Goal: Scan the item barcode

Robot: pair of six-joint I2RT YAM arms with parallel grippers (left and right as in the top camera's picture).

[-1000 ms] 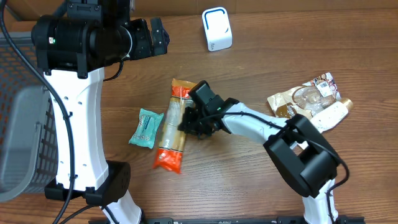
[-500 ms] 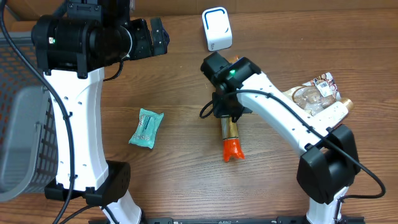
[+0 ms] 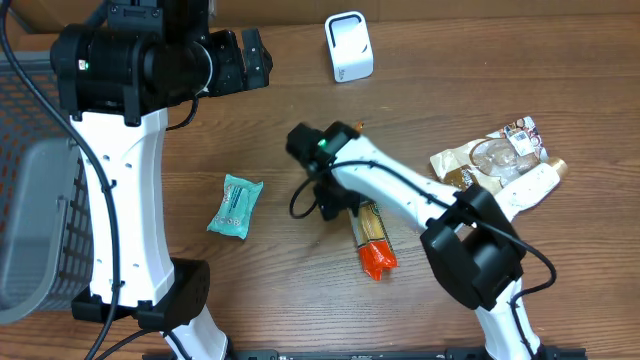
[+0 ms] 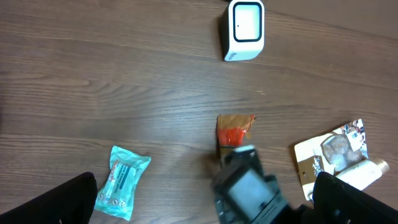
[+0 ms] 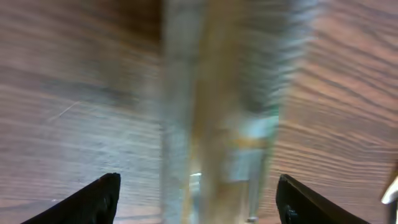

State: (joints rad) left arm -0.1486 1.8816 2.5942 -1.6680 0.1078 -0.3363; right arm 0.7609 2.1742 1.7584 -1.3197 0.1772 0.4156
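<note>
Repositioning seems to be the step in hand: the orange-and-tan snack packet (image 3: pixel 370 235) lies flat on the wooden table (image 3: pixel 560 250), near the middle and well short of the white barcode scanner (image 3: pixel 348 47) at the back edge. The right gripper (image 5: pixel 198 193) sits low over the packet's middle with its fingers spread wide; in the blurred wrist view the packet runs between them and nothing is clamped. The left gripper (image 3: pixel 252 58) hangs high at the back, left of the scanner, jaws wide apart and empty.

Scanning is not done. The next move likely calls for closing on the packet, lifting it and carrying it up to the scanner's window with the barcode turned toward it; which face bears the code cannot be told from here.

Room is good: bare wood stretches between the packet and the scanner. A teal wipes pack (image 3: pixel 236 205) lies well apart to the left, a pile of wrapped goods (image 3: pixel 495 160) sits off to the right, and the wire basket (image 3: pixel 30 150) stands past the left arm's column, clear of the path
</note>
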